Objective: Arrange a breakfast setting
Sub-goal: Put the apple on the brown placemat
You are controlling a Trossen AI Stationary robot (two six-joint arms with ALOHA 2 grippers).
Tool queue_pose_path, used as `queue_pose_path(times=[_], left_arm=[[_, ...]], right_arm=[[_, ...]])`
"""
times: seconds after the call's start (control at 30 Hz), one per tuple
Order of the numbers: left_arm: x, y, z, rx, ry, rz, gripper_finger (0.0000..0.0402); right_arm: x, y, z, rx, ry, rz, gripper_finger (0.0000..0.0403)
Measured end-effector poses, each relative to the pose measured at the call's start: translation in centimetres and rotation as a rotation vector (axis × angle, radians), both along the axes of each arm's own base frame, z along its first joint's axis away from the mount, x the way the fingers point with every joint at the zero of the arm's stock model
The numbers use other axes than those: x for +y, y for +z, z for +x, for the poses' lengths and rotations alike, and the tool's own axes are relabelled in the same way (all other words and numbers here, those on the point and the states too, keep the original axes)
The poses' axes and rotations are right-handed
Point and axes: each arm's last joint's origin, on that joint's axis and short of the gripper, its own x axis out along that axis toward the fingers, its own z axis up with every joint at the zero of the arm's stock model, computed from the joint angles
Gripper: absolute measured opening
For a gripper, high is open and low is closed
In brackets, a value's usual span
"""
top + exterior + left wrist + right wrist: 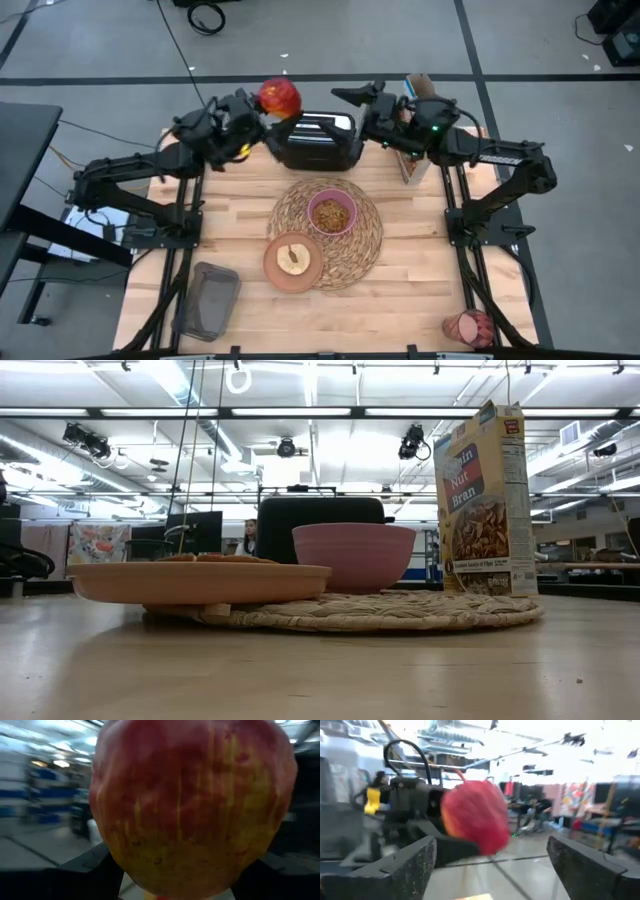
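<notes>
Apple clamped in left gripper above toaster; right gripper spread wide, empty. Firm, smooth, likely slippery: best gripped across widest middle.

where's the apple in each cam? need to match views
High: apple at the table's far edge, held by the left gripper, beside the toaster.
Low: not in it.
Left wrist: apple fills the frame.
Right wrist: apple centre, in the left gripper.
Shared landmark: the left gripper.
</notes>
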Motion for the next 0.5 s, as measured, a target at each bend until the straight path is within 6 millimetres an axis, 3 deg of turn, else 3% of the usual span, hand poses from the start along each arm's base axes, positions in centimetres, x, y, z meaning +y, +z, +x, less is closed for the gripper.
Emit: queue_pose_path(times=[0.27, 0.5], left_arm=[[0.8, -2.8, 5.5, 0.154, 0.080, 0.082, 0.0285], [1.5, -3.8, 6.8, 0.190, 0.136, 0.081, 0.0285]], right_arm=[[-0.4, -1.4, 1.1, 0.104, -0.089, -0.040, 0.0394], [-1.8, -2.4, 1.3, 0.186, -0.127, -0.019, 0.0394]])
